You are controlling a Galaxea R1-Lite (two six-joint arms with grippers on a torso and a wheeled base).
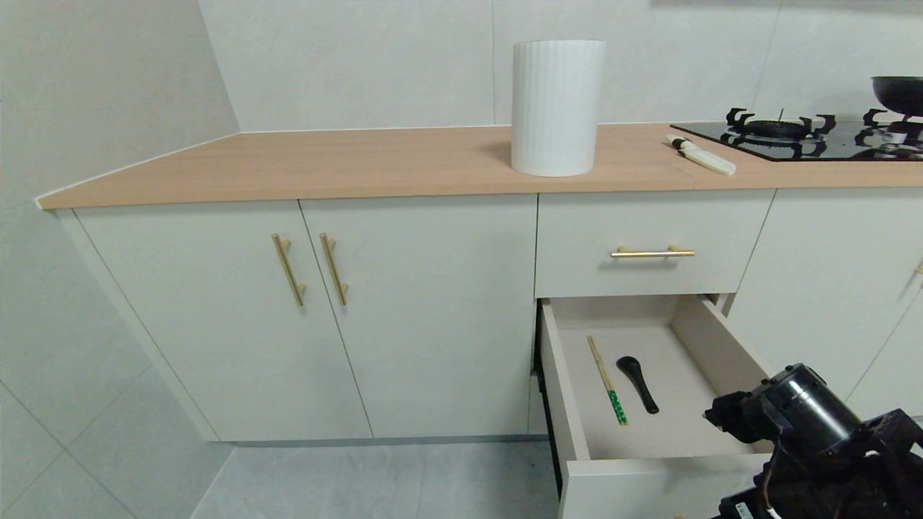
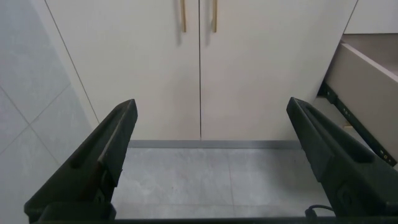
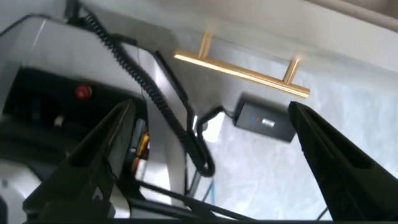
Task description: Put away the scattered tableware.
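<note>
The lower drawer [image 1: 564, 393] stands pulled out below the counter. A pair of wooden chopsticks [image 1: 607, 390] with green ends and a black spoon [image 1: 638, 383] lie side by side on its floor. A white-handled knife [image 1: 701, 154] rests on the wooden countertop [image 1: 324, 162] beside the stove. My left gripper [image 2: 211, 109] is open, low in front of the cabinet doors [image 2: 199, 56], holding nothing. My right gripper [image 3: 211, 109] is open and empty, facing a brass handle [image 3: 242, 71]. My right arm [image 1: 807, 418] hangs by the drawer's front right corner.
A tall white ribbed container [image 1: 556, 108] stands on the counter above the drawers. The black gas stove [image 1: 807, 137] carries a dark pan [image 1: 898, 92] at the far right. The upper drawer [image 1: 652, 241] is closed. Grey floor tiles [image 2: 199, 180] lie before the cabinets.
</note>
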